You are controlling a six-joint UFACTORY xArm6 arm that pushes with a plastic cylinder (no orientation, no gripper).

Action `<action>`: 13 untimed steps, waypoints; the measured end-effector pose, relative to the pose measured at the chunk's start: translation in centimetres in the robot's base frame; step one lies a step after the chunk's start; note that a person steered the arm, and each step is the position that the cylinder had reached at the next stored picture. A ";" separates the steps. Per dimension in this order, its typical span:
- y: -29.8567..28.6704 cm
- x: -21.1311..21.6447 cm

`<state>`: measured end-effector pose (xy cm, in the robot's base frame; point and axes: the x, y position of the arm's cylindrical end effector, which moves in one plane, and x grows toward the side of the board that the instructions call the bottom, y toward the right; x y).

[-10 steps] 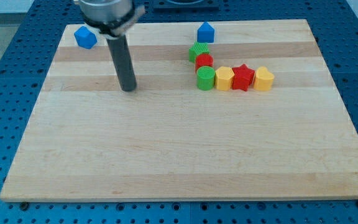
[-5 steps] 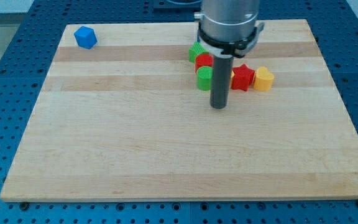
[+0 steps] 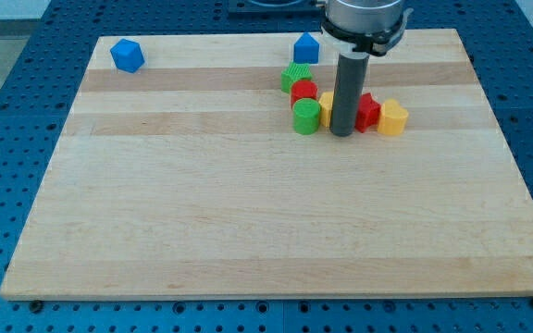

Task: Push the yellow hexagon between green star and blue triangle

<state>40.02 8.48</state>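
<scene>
My tip (image 3: 341,134) rests at the bottom edge of a row of blocks, right in front of the yellow hexagon (image 3: 326,108), which the rod mostly hides. The green star (image 3: 295,75) lies up and to the left of the tip. The blue pointed block (image 3: 305,47), triangle-like, sits above the star near the view's top edge. A red round block (image 3: 303,91) and a green cylinder (image 3: 305,117) lie between the star and the hexagon's left side. A red star (image 3: 368,111), partly hidden, and a second yellow block (image 3: 392,117) continue the row to the right.
Another blue block (image 3: 128,55) sits alone at the board's top left corner. The wooden board (image 3: 248,222) ends at a blue perforated surround on all sides.
The rod swept from the board's left to below the block row, then moved up and right until its tip met the row in front of the yellow hexagon. The yellow hexagon has shifted slightly up and the red star slightly right; the other blocks have not visibly moved.
</scene>
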 end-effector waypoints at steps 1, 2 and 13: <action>0.1 -1.4; 0.1 -3.0; -2.7 -11.5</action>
<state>28.49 5.75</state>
